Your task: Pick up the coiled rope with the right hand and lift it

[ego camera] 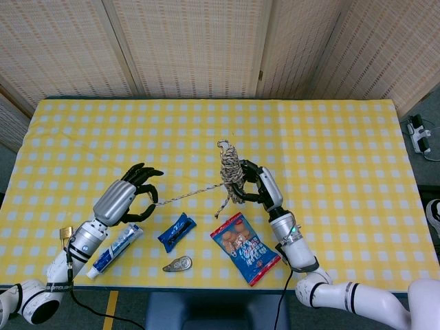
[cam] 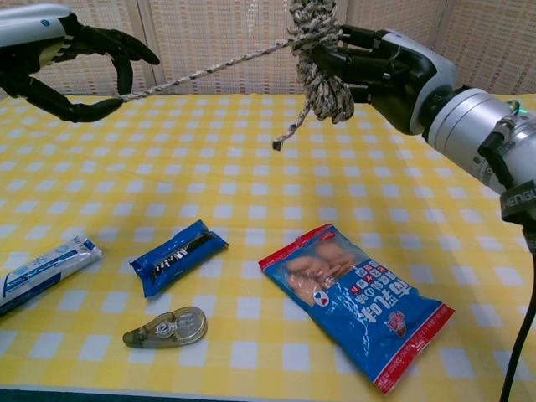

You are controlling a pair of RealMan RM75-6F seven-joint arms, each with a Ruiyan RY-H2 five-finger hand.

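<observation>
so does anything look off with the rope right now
Yes: the rope is up in the right hand, but one strand runs taut across to the left hand, which pinches its end, so the coil is partly unwound.

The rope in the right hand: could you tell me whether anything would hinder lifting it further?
Only its own strand: the right hand holds the rope above the table, but a strand stretches to the left hand, which pinches its end. Nothing else visible blocks it.
</observation>
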